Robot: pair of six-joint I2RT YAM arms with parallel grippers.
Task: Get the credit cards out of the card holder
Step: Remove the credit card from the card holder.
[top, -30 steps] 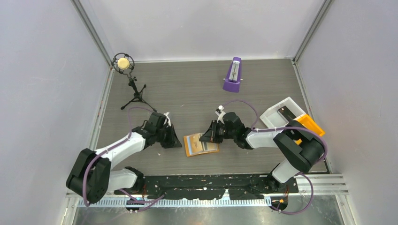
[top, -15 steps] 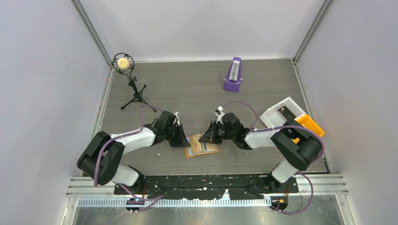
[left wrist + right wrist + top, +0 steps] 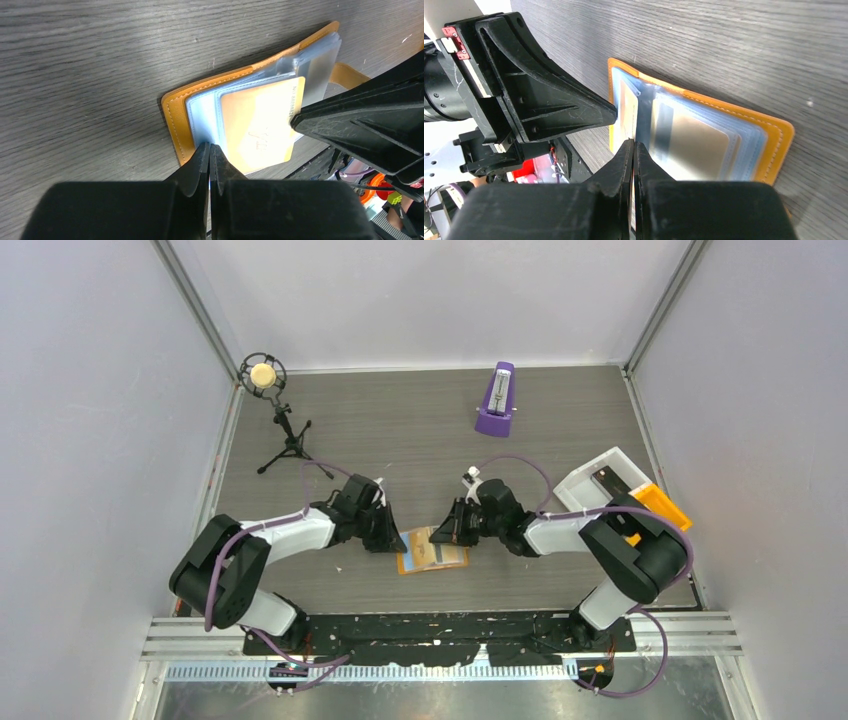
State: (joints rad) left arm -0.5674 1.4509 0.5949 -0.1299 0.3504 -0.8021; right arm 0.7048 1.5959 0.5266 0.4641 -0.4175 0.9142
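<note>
on grey table (image 3: 420, 430), one open card holder (image 3: 436, 556), two closed end effectors (image 3: 209, 152) (image 3: 634, 147)

Two tools (image 3: 399, 540) (image 3: 440, 536), one card holder (image 3: 436, 559)

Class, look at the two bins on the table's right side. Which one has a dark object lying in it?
The white bin, the one nearer the metronome; a dark object lies inside. The orange bin beside it shows none.
</note>
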